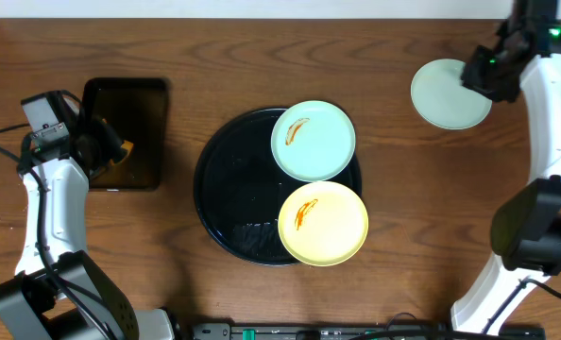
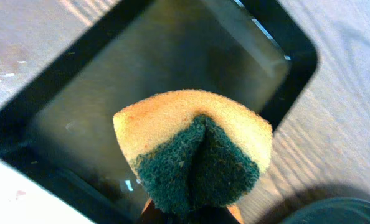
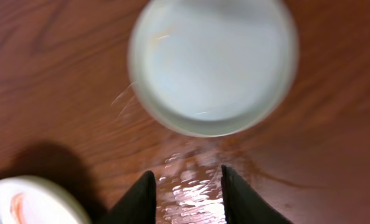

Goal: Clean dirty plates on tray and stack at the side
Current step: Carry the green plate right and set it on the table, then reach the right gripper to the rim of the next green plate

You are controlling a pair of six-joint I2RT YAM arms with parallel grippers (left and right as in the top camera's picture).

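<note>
Right wrist: blurred plate (image 3: pixel 213 65), seemingly unheld

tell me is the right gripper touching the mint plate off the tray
Apart. The right wrist view shows bare table between the right gripper and the mint plate.

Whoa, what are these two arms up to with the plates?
It is a plate-cleaning job. The left end effector is shut on a yellow-and-green sponge above the small rectangular tray. The right end effector is open near a mint plate lying on the table at the side, not touching it. Two smeared plates, a second mint plate and a yellow plate, sit on the round black tray.
</note>
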